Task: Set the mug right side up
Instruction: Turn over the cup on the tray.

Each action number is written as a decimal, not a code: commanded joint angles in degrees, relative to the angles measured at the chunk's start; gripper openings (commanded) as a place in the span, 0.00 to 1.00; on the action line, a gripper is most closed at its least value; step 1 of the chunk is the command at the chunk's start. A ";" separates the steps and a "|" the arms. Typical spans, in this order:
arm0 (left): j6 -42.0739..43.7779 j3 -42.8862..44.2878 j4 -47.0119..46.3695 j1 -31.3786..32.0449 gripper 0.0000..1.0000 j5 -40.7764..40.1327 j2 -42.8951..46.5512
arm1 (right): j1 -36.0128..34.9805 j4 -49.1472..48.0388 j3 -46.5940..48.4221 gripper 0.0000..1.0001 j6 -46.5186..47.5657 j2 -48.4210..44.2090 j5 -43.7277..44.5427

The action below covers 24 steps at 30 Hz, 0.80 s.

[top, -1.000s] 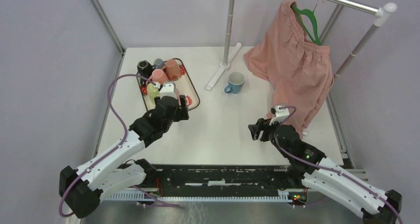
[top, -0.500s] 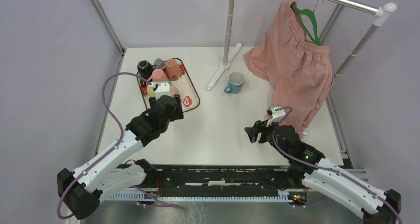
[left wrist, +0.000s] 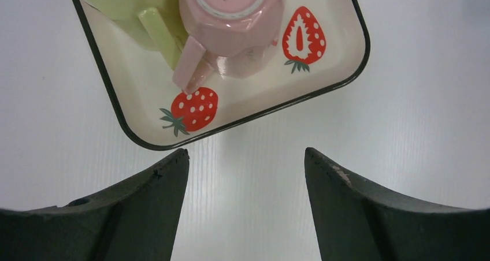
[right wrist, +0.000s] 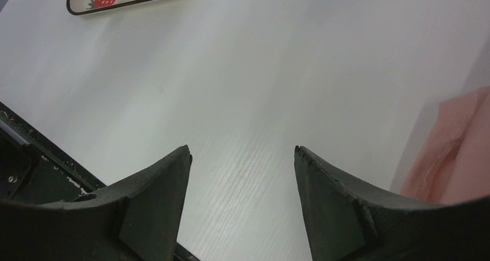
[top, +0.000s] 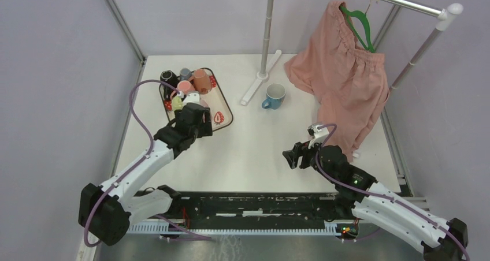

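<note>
While the left arm's fingers (left wrist: 144, 215) hang just off the near edge of a cream rectangular tray with a black rim and strawberry prints (left wrist: 248, 99), they stand wide apart and hold nothing; only bare white desk (top: 260, 140) shows between them. On that tray a pale pink faceted ceramic mug (left wrist: 231, 12) sits upside down, its ringed base facing up and its handle pointing toward the tray's near rim. A light green mug (left wrist: 124, 1) lies just beside it, and the two look to be touching. In the overhead view the tray lies at the desk's far left, with a terracotta mug (top: 201, 81), a black mug (top: 168, 77) and a small grey mug (top: 185, 73) crowded at its far end.

The right arm's fingers (right wrist: 144, 203) are also spread wide and empty, poised over open desk near the front right, well apart from the tray. A blue mug (top: 274, 94) stands upright on the desk, near the base of a white metal clothes rack (top: 267, 36). Peach-pink fabric shorts (top: 341, 76) hang from a green hanger (top: 361, 27) on the rack's rail, their lower edge reaching the desk's right side.
</note>
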<state>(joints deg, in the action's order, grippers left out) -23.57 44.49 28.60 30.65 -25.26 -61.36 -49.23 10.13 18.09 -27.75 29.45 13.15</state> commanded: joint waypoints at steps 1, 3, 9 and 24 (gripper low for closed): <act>6.51 -1.29 -7.90 -4.63 0.79 5.03 2.14 | 0.14 -1.29 0.44 0.73 0.50 0.75 -2.45; 8.60 -1.51 -9.62 -6.19 0.79 6.54 1.67 | 0.15 -1.35 0.74 0.73 0.46 1.25 -3.64; 11.15 -1.41 -12.07 -12.21 0.79 13.93 -3.59 | 0.10 -0.26 2.48 0.73 0.50 2.91 -7.57; 16.00 0.90 -17.26 -18.26 0.77 19.34 -12.61 | 0.13 -0.90 2.35 0.73 -1.53 2.97 -8.76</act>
<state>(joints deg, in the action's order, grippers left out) -11.84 43.11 14.76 12.88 -8.36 -72.12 -49.23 10.94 18.31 -28.60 32.23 4.95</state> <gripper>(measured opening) 0.774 0.731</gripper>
